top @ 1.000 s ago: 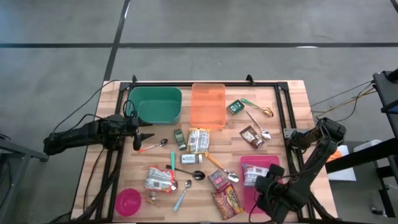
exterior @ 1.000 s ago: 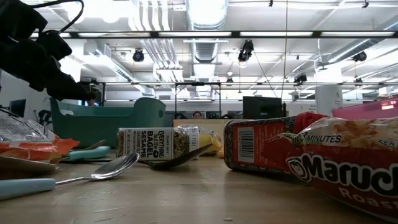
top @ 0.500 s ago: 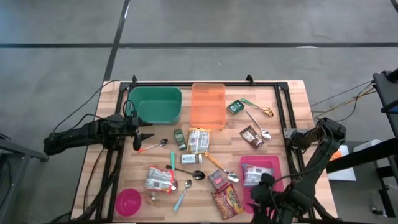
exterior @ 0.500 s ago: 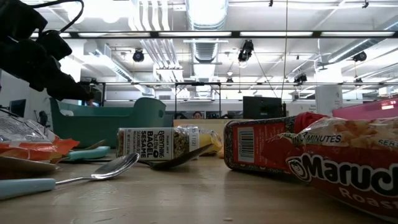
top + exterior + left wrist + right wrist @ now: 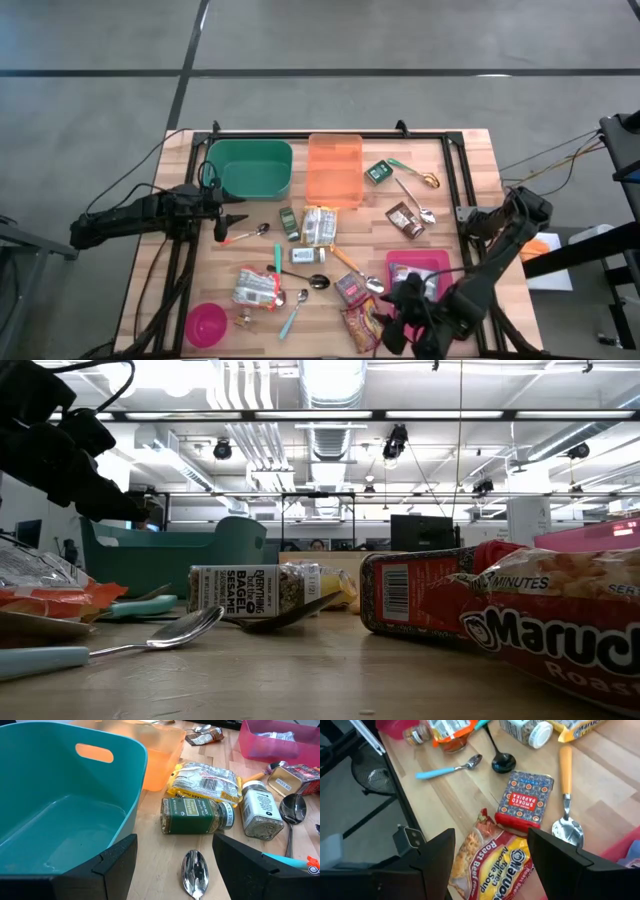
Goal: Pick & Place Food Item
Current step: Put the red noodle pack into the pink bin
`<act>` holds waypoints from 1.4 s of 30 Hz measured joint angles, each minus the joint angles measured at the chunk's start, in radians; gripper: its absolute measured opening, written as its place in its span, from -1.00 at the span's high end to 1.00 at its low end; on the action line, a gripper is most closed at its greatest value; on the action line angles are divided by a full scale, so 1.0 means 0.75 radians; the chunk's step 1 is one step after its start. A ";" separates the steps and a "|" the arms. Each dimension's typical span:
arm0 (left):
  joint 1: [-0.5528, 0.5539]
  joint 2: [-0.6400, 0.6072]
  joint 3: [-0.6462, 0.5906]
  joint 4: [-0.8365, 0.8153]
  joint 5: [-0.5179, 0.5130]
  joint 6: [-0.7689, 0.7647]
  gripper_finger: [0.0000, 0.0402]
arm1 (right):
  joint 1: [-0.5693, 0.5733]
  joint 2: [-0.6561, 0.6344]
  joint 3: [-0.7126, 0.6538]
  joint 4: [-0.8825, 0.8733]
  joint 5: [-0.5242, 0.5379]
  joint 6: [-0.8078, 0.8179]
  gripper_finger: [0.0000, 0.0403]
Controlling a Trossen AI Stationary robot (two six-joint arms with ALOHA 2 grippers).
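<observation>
While its two dark fingers stand apart with nothing between them, the right gripper [image 5: 490, 865] hovers over the red-and-yellow Maruchan roast beef ramen packet [image 5: 492, 867], which lies flat on the wooden slatted table [image 5: 470, 160] at its near edge, just beside a small red smoked paprika tin [image 5: 525, 800]. Next to that tin rests an orange-handled metal spoon [image 5: 566, 795], and a black-bowled spoon [image 5: 501, 764] and a blue-handled spoon [image 5: 449, 767] lie further along. Beside the right arm sits a pink rectangular plastic tray [image 5: 432, 262] holding one clear crinkled food bag [image 5: 408, 280]. Across the table the left gripper [image 5: 172, 860] waits, its fingers also spread and empty, at the rim of a teal plastic tub [image 5: 65, 805] with nothing visible inside. Next to it stands a translucent orange bin [image 5: 335, 168], likewise bare, and a green spice jar [image 5: 197, 815] lies on its side nearby. A round magenta bowl [image 5: 206, 324] sits at the near left corner.
</observation>
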 joint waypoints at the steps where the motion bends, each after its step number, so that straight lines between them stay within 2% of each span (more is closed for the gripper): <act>1: 0.001 0.000 0.000 -0.001 0.001 0.000 -0.30 | -0.014 0.000 0.000 0.002 -0.019 0.001 -0.21; 15: 0.000 0.000 0.000 0.000 0.000 0.000 -0.30 | -0.203 0.032 -0.005 0.038 -0.388 -0.015 -0.21; 23: 0.000 0.000 0.000 -0.001 0.001 0.000 -0.30 | -0.236 0.046 -0.005 0.039 -0.439 -0.041 -0.21; 29: 0.000 0.000 0.000 0.000 0.000 0.000 -0.30 | -0.327 0.082 -0.005 0.024 -0.627 -0.030 -0.21; 42: 0.000 0.000 0.000 0.000 0.000 0.000 -0.30 | -0.346 0.122 0.052 -0.048 -0.637 0.022 -0.21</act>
